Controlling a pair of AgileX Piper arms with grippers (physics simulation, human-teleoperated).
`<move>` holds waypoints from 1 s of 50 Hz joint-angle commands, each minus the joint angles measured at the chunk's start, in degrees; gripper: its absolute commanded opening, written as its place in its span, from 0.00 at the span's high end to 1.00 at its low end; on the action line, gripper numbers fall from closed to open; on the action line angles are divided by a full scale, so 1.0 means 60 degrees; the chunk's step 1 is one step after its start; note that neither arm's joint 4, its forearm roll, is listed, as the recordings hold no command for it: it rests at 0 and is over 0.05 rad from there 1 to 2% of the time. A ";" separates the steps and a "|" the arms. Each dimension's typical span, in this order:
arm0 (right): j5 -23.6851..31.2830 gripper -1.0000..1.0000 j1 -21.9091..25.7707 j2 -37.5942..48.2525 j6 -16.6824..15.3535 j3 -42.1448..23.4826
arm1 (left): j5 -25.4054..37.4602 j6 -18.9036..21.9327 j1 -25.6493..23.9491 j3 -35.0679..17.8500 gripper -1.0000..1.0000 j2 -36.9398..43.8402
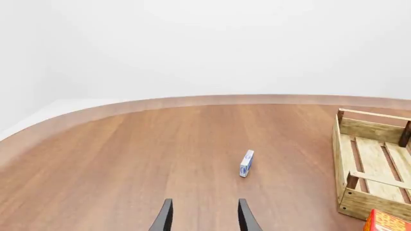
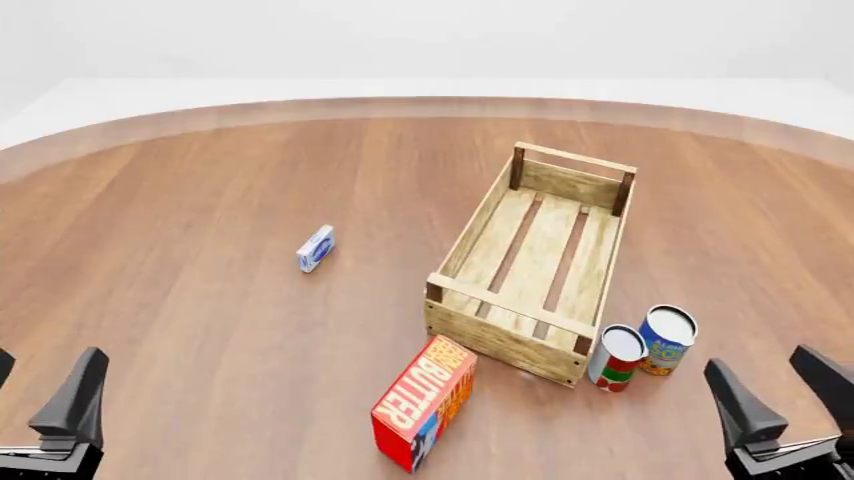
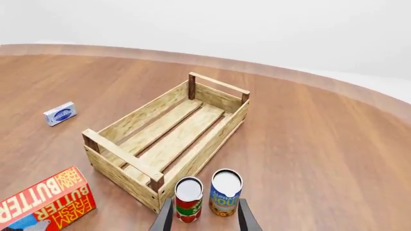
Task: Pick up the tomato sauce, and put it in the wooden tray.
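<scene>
tomato sauce [image 3: 188,200] base (behind right gripper [image 3: 205,217])

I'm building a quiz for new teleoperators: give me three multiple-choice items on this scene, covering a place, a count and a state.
1. Where does the red-and-white-labelled tomato sauce can stand?
A. inside the light-wood slatted tray
B. on the table beside the tray's near right corner
C. on the butter box

2. How many cans stand upright on the brown wooden table?
A. one
B. two
C. three

3. What is in the light-wood slatted tray?
A. nothing
B. a can
C. a box

Answers:
1 B, it stands by the corner post, next to the blue and yellow can.
2 B, only these two show.
3 A, its slatted bottom is bare.
</scene>
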 commanded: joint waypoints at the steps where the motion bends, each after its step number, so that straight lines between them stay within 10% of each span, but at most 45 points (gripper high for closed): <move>1: 0.0103 0.00 0.0126 0.0318 -0.0072 -0.0118 | 0.0000 0.0000 0.0000 0.0000 0.00 0.0000; 50: -0.1013 0.00 0.0271 0.2854 0.0291 -0.0517 | 0.0000 0.0000 0.0000 0.0000 0.00 0.0000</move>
